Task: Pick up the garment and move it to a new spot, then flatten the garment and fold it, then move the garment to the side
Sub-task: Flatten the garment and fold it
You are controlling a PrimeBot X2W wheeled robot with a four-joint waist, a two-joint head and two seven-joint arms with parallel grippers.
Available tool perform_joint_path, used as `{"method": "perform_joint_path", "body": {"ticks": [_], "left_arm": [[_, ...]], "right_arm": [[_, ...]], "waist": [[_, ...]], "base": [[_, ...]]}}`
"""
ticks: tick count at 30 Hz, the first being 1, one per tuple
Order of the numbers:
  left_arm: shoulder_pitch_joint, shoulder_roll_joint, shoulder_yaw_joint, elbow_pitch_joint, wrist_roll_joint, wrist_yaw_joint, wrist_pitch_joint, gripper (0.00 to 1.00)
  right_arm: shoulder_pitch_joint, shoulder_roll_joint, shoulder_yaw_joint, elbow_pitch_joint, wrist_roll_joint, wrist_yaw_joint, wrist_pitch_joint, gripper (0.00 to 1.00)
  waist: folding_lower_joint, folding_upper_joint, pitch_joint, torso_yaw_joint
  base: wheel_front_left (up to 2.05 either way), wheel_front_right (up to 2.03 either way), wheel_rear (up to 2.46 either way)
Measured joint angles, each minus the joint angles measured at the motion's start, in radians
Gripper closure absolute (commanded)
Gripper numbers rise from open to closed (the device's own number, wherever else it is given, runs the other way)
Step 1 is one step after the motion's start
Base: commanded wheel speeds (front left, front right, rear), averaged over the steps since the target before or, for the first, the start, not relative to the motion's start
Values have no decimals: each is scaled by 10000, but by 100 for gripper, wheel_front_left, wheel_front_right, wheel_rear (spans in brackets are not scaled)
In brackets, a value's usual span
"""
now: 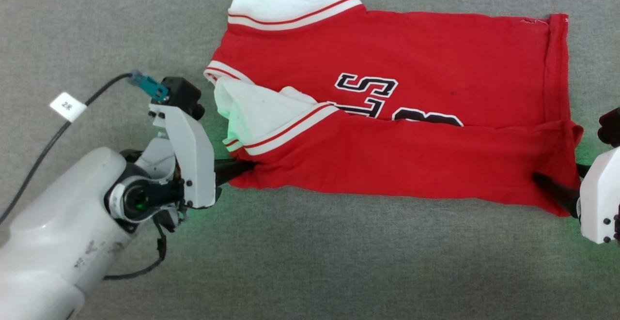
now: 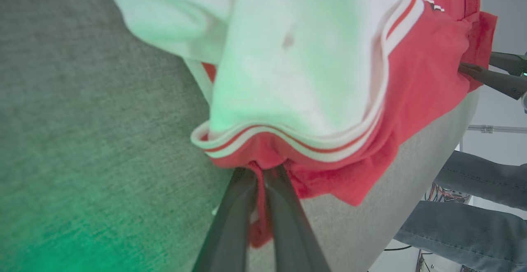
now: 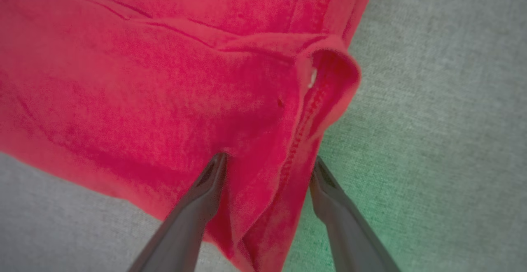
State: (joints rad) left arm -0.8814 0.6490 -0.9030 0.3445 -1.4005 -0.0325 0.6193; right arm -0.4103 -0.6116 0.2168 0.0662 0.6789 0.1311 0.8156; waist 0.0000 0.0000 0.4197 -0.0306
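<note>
Grey surface (image 1: 310, 262), half-folded red-and-white garment (image 1: 411, 165)

The garment (image 1: 426, 63), a red jersey with white sleeves and striped trim, is spread on the grey mat (image 1: 310, 262), its near edge folded over, the black lettering partly covered.

Looks like a robotics lab or test room rather than a home. Goes by a flat worktable covered in grey woven fabric (image 1: 310, 262), and by a black cable with a white paper tag (image 1: 68, 106) and a teal plug (image 1: 147, 86) running to a pale, scuffed robot forearm (image 1: 58, 223). Past the table's edge, in the left wrist view, shows a thin metal frame bar (image 2: 494, 129), a tangle of loose wires (image 2: 446, 196) and a person's legs in blue-grey jeans (image 2: 473, 231).
</note>
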Motion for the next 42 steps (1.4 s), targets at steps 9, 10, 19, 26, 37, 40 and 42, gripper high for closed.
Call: {"method": "perform_joint_path", "body": {"ticks": [9,10,19,26,37,40,42], "left_arm": [[323,-73,244,128,-150,-234,-663,100],[452,31,282,15,-163,-263,-769,100],[1974,1321,460,-2150,-414,146,-1254,100],[3219,2247,410,-4447,-610,677,-1501,100],[3897,2403,650,-5093,-476,1383,-2508,0],[3962,2569,1058,-5154,-458,1580,-3097,0],[3961,2638,1457,-5131,-418,1685,-3670,0]], "right_arm": [[-268,136,217,529,207,-2,-529,100],[-261,115,228,537,291,-2,-571,100],[383,-731,339,125,759,-2,-537,100],[1185,-1555,209,-477,1325,0,-151,100],[1738,-1442,-740,-570,1292,-2,-963,0],[2102,-1300,-1129,-917,1162,0,-1404,0],[2103,-959,-1691,-1145,959,-4,-2069,0]], "waist": [[0,0,-195,88],[0,0,-254,82],[0,0,-814,185],[0,0,-1045,361],[0,0,-1195,426],[0,0,-1323,434],[0,0,-1396,431]], "base": [[0,0,0],[0,0,0],[0,0,0],[0,0,0],[0,0,0],[0,0,0],[0,0,0]]}}
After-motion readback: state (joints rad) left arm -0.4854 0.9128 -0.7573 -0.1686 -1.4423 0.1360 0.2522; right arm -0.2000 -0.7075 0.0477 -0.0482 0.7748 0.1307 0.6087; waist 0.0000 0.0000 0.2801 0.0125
